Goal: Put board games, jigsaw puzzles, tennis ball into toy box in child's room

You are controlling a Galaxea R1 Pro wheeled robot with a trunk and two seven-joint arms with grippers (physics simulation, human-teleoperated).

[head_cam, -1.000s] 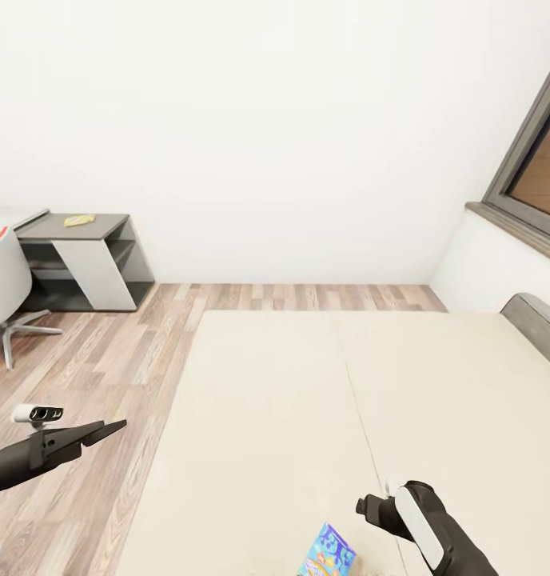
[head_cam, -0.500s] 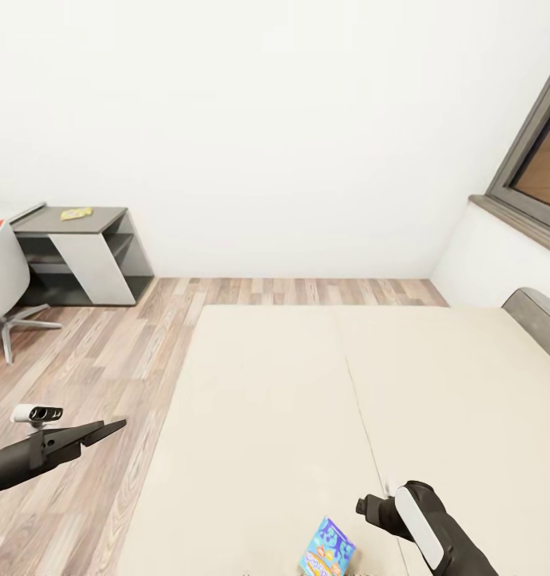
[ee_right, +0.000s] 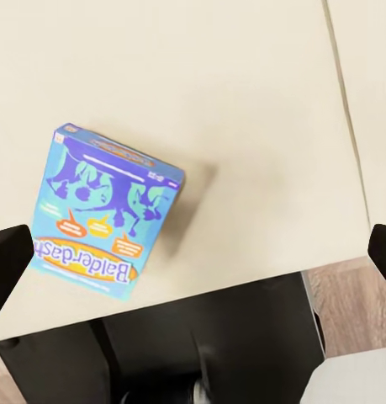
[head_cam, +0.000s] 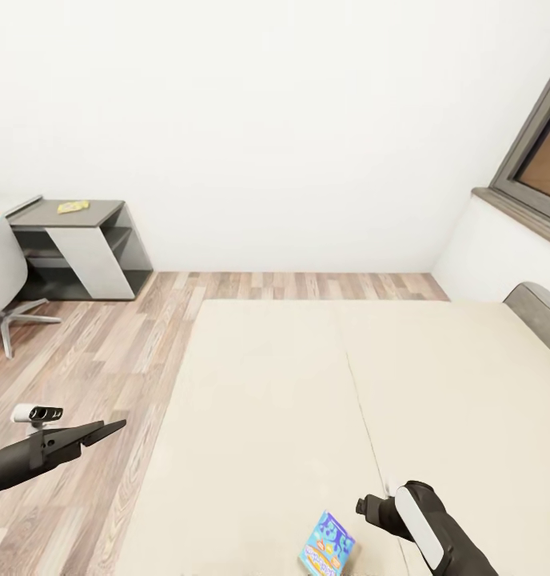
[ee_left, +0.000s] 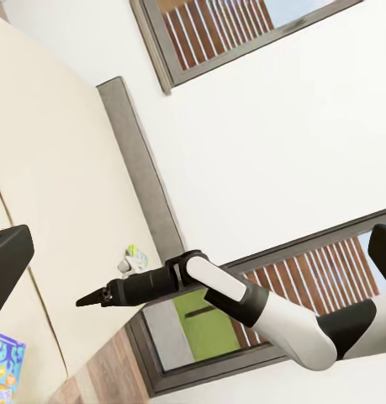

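Observation:
A blue printed board game [head_cam: 328, 546] lies flat on the cream bed [head_cam: 267, 400] near its front edge. In the right wrist view the same blue box [ee_right: 104, 219] sits below and between the wide-spread fingers. My right gripper [head_cam: 369, 507] hovers open just right of the box, not touching it. My left gripper [head_cam: 107, 430] hangs open over the wood floor, left of the bed. In the left wrist view a small pale green-white box [ee_left: 134, 257] lies on the mattress by the headboard. The table's dark grey part [head_cam: 95, 214] stands far left and bears a flat yellowish item [head_cam: 73, 206].
A white swivel chair [head_cam: 5, 268] stands at the left edge beside the desk. The grey headboard [head_cam: 539, 314] and a grey-framed window [head_cam: 535, 164] are on the right. Wood-plank floor [head_cam: 107, 352] runs between the desk and the bed.
The whole picture has slid slightly upward, so the camera has moved. Both arms keep the same pose, and the blue box still lies on the bed.

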